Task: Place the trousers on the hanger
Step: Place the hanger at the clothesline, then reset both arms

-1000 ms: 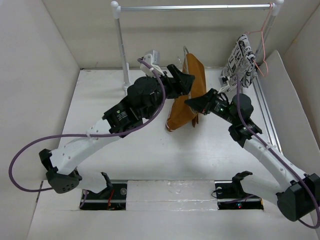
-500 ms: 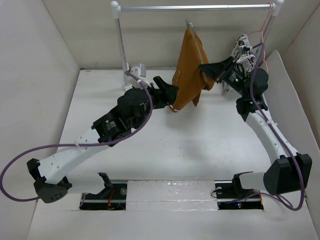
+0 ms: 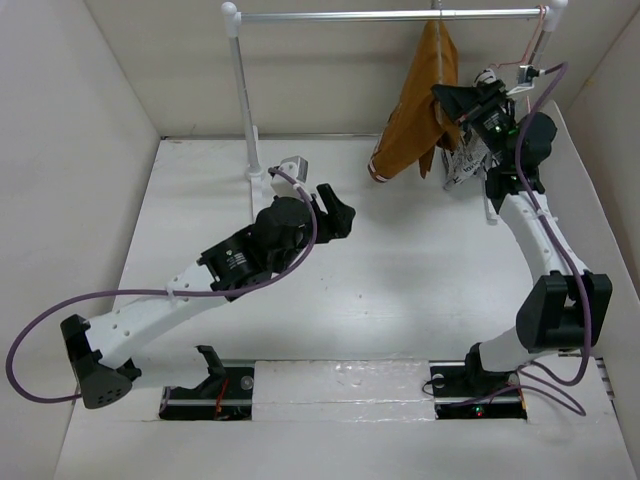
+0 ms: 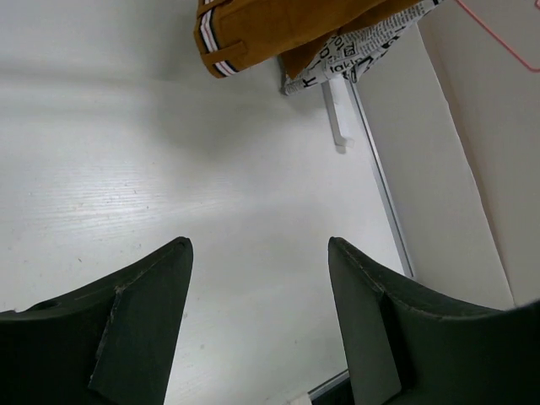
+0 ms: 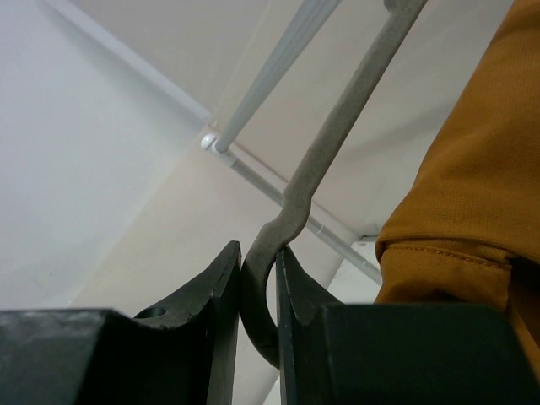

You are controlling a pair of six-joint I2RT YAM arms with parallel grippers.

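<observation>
Drawn back near-left since a moment ago: black left gripper (image 4: 257, 312), fingers spread, empty. Far right, black right gripper (image 5: 260, 287) pinching thin grey wire hanger (image 5: 333, 152), long rust-brown fabric trousers (image 3: 410, 125) draped on it below white metal rail (image 3: 350, 16). Keep pinch firm; seat hook squarely before releasing.

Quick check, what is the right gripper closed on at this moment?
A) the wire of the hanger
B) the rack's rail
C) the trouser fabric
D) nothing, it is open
A: in the right wrist view the right gripper has both fingers pinched on the thin grey wire of the hanger, with the trousers hanging beside it, outside the grip.
</observation>
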